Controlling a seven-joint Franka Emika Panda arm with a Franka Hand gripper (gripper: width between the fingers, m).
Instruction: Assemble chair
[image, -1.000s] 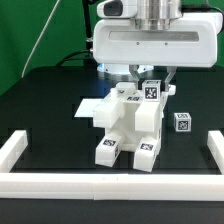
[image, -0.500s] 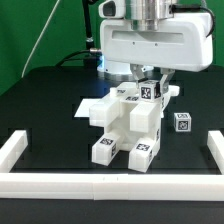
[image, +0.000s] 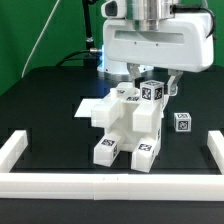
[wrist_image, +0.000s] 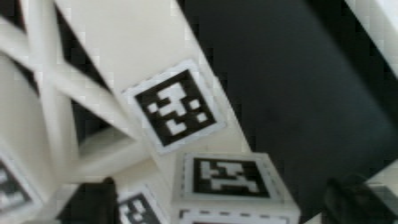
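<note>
Exterior view: the chair (image: 128, 128) is seen on the black table (image: 50, 95), right under the gripper (image: 152, 86). Its jaws are spread wide, one each side of the top tagged block (wrist_image: 222, 180), maybe not touching it. A straight lift up is best, so nothing is knocked. One small loose block (image: 182, 122) lies near, on the exterior view's right

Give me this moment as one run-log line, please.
stage: chair partly built | gripper: open, straddling top tagged block | loose tagged block: on table, exterior view's right
</note>
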